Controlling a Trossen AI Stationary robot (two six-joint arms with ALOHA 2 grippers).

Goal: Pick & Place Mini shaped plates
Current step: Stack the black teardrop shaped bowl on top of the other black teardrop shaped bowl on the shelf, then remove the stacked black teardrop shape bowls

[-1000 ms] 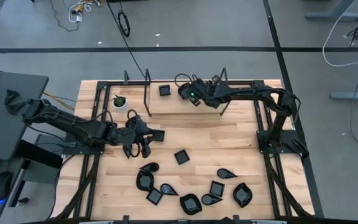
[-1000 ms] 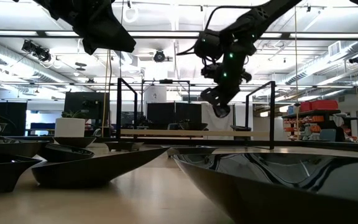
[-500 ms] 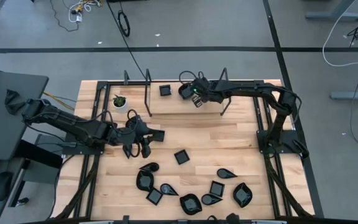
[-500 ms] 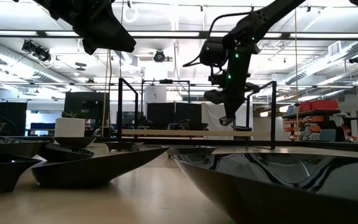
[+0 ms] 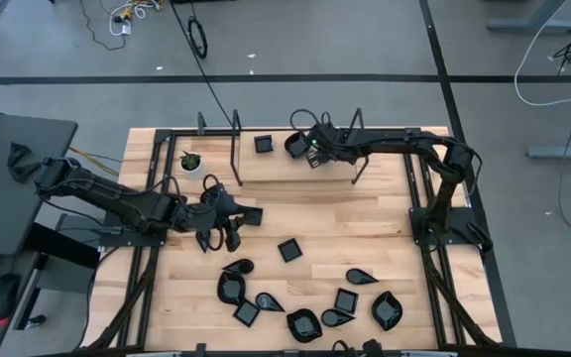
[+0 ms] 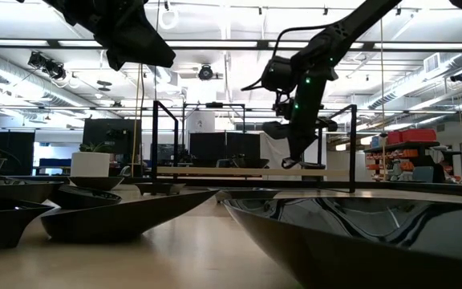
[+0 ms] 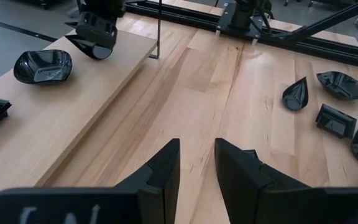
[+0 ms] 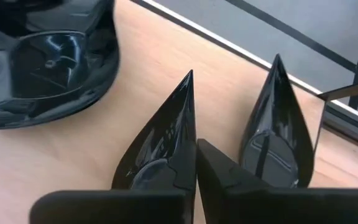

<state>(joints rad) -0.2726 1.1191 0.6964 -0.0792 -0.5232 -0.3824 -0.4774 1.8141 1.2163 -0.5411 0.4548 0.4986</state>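
My right gripper point(image 5: 315, 158) hangs over the raised wooden shelf point(image 5: 385, 167) at the table's far edge, shut on a glossy black teardrop plate point(image 8: 157, 146). A second pointed black shape point(image 8: 278, 124) shows beside the fingers; whether it is another plate I cannot tell. A rounded plate point(image 5: 294, 146) and a square plate point(image 5: 263, 144) rest on the shelf. Several more mini plates point(image 5: 305, 324) lie near the table's front edge. My left gripper point(image 5: 254, 214) hovers open and empty over the table's left middle. My right gripper pinches the teardrop plate between its two fingers, at the wide end; the fingers hide the contact. The fingers slant down from the table's right. The pointed end point(image 8: 188, 84) sticks out past the fingertips, and the plate hangs tilted just above the shelf point(image 7: 92, 46).
Black metal uprights point(image 5: 234, 149) point(image 5: 357, 151) stand at the shelf's two ends. A small white pot with a green plant point(image 5: 191, 162) sits at the far left. A lone square plate point(image 5: 287, 249) lies mid-table. Bare wood spreads between the shelf and the front cluster.
My right gripper has rolled about its wrist, tipped to point more steeply down, and sunk a little toward the shelf while shifting slightly toward the table's front. The plate has gone with it.
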